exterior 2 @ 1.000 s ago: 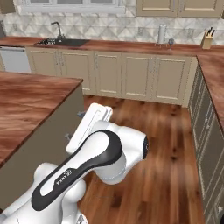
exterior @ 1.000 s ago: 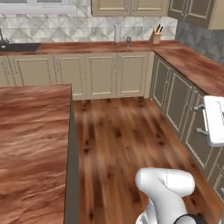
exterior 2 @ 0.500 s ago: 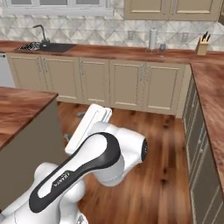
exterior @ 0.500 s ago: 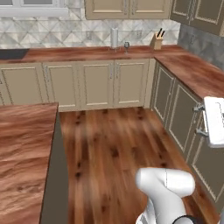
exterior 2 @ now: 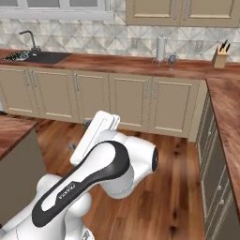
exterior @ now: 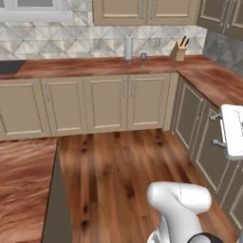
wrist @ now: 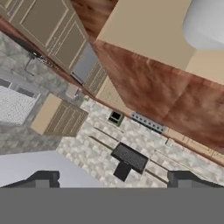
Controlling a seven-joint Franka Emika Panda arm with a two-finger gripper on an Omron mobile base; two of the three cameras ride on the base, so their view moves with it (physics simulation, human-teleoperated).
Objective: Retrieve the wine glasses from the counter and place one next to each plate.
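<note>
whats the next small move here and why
Probably drive the base straight ahead toward the long reddish-brown wood counter. A small grey-blue stemmed wine glass stands there beside the tall white paper-towel roll, with open wood floor between it and the robot, and the gripper holds nothing.

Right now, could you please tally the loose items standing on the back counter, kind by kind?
Paper-towel roll: 1
Wine glass: 1 clearly visible, just right of the roll on the counter; a second cannot be made out
Knife block: 1
Total: 3
</note>
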